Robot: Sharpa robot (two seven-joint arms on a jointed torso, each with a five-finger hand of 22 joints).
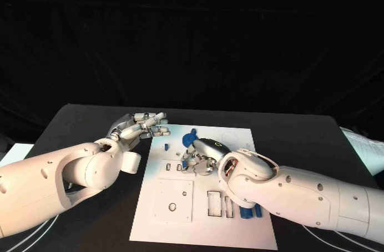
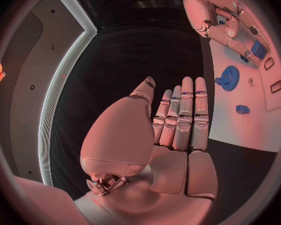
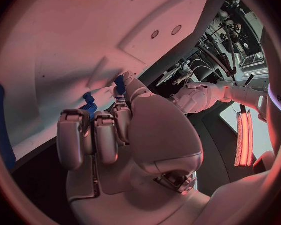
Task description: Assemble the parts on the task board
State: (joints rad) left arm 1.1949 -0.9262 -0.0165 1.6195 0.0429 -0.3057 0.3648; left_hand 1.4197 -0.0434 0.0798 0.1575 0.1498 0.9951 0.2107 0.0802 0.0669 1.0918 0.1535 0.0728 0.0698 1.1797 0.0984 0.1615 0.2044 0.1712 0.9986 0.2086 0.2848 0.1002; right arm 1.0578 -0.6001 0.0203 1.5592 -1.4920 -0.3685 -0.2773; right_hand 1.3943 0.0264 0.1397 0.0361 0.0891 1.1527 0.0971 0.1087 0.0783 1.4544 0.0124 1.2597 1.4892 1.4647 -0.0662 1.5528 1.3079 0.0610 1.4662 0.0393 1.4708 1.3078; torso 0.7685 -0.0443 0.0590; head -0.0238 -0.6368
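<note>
L arm comes in low from the table's L side, forearm angled up toward the board. L hand (image 1: pixel 142 125) sits over the black table (image 1: pixel 88 124) just beside the task board (image 1: pixel 200 230), at its upper L corner. In the L wrist view that hand (image 2: pixel 178 120) lies flat, fingers (image 2: pixel 185 110) straight and close together, thumb out to the side, nothing in it; slightly spread, empty.

Task board is a white plate mid-table w/ several rectangular cutouts and one raised square plate w/ an oval hole (image 1: pixel 173 206) at its lower L. Near the board's top L, a small blue part (image 1: pixel 166 146) lies loose. Just R of it, a blue gear (image 1: pixel 190 138) sits on the board near its top edge; the L wrist view shows it as a toothed disc (image 2: pixel 229 77) w/ a small blue block (image 2: pixel 242 108) apart from it.

R arm crosses the board's R half from lower R. R hand (image 1: pixel 205 155) is palm-down over the board's upper middle, fingers curled in above the surface. R wrist view: fingertips (image 3: pixel 118 102) bent in around a blue part (image 3: pixel 89 101) above the board; looks like a grip but can't tell for sure. Blue piece (image 1: pixel 247 210) pokes out under the R forearm at the board's lower R.
</note>
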